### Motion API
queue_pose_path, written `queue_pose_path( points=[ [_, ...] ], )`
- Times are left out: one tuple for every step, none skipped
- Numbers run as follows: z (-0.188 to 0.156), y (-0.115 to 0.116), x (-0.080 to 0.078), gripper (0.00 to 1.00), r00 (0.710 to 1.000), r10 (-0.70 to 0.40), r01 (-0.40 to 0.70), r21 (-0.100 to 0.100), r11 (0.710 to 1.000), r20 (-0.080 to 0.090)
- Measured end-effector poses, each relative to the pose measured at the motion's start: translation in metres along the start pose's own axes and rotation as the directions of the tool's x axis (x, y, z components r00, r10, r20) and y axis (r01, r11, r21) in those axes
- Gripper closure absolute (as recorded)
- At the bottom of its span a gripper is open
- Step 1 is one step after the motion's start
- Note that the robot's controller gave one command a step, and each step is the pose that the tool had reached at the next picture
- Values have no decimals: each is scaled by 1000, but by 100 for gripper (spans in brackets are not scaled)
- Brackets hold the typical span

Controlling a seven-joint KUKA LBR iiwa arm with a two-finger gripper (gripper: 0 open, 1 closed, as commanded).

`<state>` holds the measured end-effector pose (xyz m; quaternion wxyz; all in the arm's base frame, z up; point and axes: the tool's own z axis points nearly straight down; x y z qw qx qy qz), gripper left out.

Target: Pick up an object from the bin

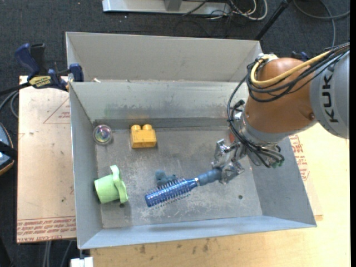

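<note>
At the front of the bin (183, 227), on the left, a green cup (110, 187) lies on its side. Just to the right of it lies a blue hairbrush (172, 191). This is the thing nearest the jaws. The brush lies long and slanted. Its bristle end points to the front left, near the cup. Its handle points to the back right, up to the jaws. So the brush stretches away from the jaws to the left and a bit to the front.

A small dark blue-green bit (161, 177) sits just behind the bristles. I cannot make out what it is.

The jaws hang low, right at the tip of the handle. They look like they touch it, or are just beside it. I cannot tell if they are wide or closed, or if the handle is between them. Cables and the big orange cover (278, 96) of the arm crowd that spot, and the tip of the handle is lost among the metal parts.

Farther back, near the back wall, sits a yellow block (143, 136). A shiny little ball (102, 133) is near it on the left. Both are well apart from the jaws.
</note>
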<state>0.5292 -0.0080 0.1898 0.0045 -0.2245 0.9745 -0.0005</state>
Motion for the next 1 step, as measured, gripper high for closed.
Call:
queue_pose_path(
  points=[
    [-86, 11, -2, 100, 987, -163, 163, 0, 987, 0]
  ],
)
